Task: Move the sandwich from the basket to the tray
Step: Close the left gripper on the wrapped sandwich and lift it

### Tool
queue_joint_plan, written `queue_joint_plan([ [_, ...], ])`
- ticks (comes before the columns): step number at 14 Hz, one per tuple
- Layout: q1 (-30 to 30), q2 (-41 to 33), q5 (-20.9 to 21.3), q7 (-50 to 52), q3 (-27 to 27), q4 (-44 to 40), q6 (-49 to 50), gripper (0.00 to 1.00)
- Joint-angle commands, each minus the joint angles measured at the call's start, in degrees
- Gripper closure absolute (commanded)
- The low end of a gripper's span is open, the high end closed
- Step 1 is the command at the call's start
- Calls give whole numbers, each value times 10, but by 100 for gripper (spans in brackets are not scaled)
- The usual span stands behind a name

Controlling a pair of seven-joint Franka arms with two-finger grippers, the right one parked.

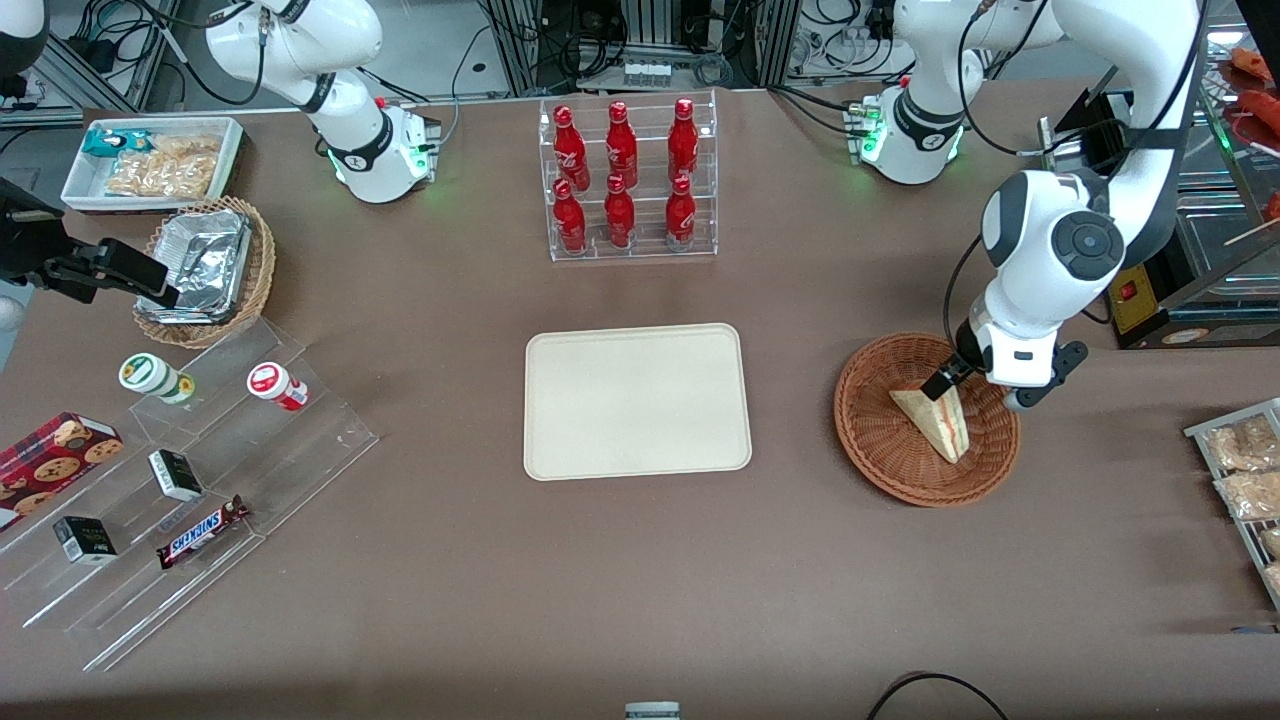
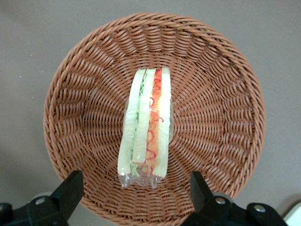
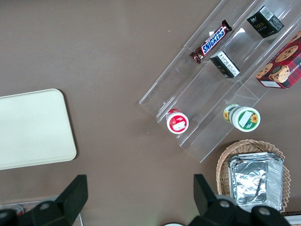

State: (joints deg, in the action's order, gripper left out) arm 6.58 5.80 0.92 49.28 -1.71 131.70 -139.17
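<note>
Reaching stage, grasp not yet made. Hand (image 1: pixel 948 385) hanging over the basket (image 1: pixel 870 440), just above the sandwich (image 1: pixel 937 420), fingers (image 2: pixel 70 190) spread wide and holding nothing; in the wrist view both fingertips showing clear of the wedge, one to each side, not touching bread. Sandwich (image 2: pixel 146 125) sitting inside the basket (image 2: pixel 84 94) on its flat side edge, cut face up, green and red filling layers running lengthwise between pale bread slices, clear wrap visible at one end. Basket resting on the tabletop (image 1: pixel 640 580) toward the working arm's end. Tray (image 1: pixel 560 440) lying bare at mid-tabletop, well apart from the basket. Next move, judging from this: lowering so the fingers straddle the wedge across its bread faces, then closing gently, soft bread likely squashing under a hard pinch. After that, lifting clear of the wicker rim and carrying sideways to the tray.
</note>
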Motion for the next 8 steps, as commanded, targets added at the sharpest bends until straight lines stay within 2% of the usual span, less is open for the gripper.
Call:
queue_joint_plan([
  [1,3,21,0,21,1,1,-28,0],
  [7,2,64,0,13,1,-3,-65,0],
  [8,2,68,0,13,1,-3,-65,4],
])
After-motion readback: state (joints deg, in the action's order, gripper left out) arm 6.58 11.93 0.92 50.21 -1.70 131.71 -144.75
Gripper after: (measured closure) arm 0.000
